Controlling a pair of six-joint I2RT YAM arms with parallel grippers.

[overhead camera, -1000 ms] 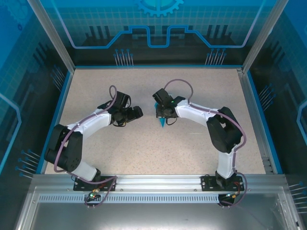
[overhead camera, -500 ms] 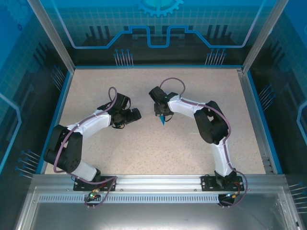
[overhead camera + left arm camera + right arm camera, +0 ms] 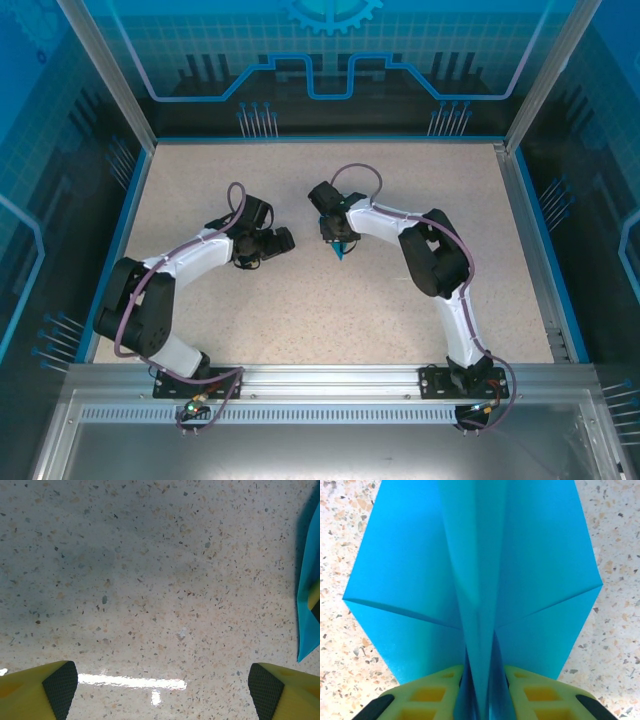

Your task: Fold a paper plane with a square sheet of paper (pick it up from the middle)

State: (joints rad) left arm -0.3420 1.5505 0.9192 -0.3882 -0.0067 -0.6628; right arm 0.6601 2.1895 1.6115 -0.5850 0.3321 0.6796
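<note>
1. Turquoise-blue paper, folded: the paper plane [image 3: 415,575]. It is a pointed figure with a raised centre fold and a flat wing panel on each side, and each wing has a slanting crease.
2. Location of the plane: the overhead view puts it [image 3: 339,252] near the middle of the bench [image 3: 300,330]. Its blue tip sticks out below the right hand and points toward the near edge.
3. Right hand [image 3: 337,240]: slightly open and opening, around the plane's centre fold. In the right wrist view the two yellow fingers [image 3: 427,696] are on either side of the centre fold, which stands up between them.
4. Contact with the bench: speckled surface shows around the wings, but whether the paper touches it cannot be told.
5. Left hand [image 3: 284,240]: spread wide and holding nothing. It lies to the left of the plane, near it but apart.
6. Left wrist view: the yellow fingers [image 3: 45,692] with dark pads sit in the two lower corners, with bare bench between them. A strip of the blue plane [image 3: 309,605] shows at the right border.
7. Bench surface: beige with dark speckles.
</note>
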